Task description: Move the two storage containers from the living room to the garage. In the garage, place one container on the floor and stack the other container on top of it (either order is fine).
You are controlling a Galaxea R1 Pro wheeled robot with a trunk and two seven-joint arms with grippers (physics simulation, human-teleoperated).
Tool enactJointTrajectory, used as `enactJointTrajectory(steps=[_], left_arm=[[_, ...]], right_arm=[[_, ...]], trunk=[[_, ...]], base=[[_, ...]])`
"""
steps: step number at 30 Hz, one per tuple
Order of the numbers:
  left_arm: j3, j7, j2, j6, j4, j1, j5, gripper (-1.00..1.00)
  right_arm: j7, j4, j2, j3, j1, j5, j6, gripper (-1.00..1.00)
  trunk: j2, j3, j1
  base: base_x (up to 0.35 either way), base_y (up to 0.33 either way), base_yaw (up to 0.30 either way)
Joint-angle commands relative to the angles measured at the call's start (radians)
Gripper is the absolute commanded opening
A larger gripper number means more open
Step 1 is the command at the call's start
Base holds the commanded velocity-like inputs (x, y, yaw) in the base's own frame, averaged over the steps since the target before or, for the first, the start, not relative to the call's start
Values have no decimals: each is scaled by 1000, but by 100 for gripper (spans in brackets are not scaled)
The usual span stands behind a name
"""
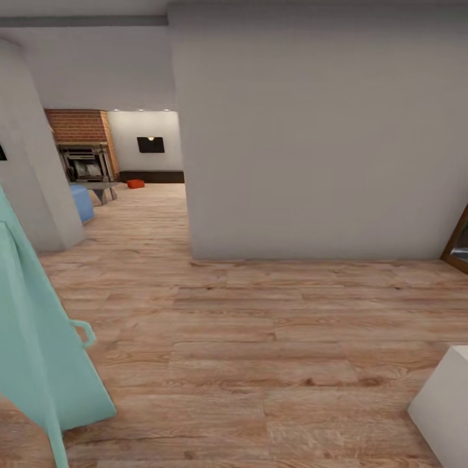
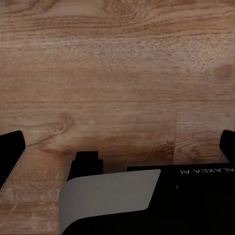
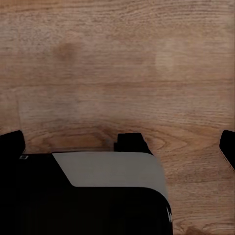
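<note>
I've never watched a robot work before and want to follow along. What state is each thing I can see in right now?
Small orange-red storage container: on the light wood plank floor far down the room, untouched.
Left gripper: open, empty, over wood floor.
Right gripper: open, empty, over wood floor.
Black wall-mounted TV: dark.
Red brick fireplace: no fire visible.

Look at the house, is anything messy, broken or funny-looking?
Nothing looks broken or spilled. The light wood plank floor is tidy. Far off by the red brick chimney, one small orange-red bin sits on the floor near the long low dark cabinet, a slightly odd place for it.
</note>
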Motion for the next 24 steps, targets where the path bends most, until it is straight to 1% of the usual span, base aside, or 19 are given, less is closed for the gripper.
enactJointTrajectory(steps=[1,24], left_arm=[[-8,-3,0,4,0,0,10,100],[-8,-4,0,4,0,0,10,100]], right_arm=[[-1,3,1,8,-1,-9,-6,100],[-1,3,-4,8,-1,-9,-5,100]], trunk=[[0,-1,1],[0,-1,1]], base=[[322,0,0],[322,0,0]])
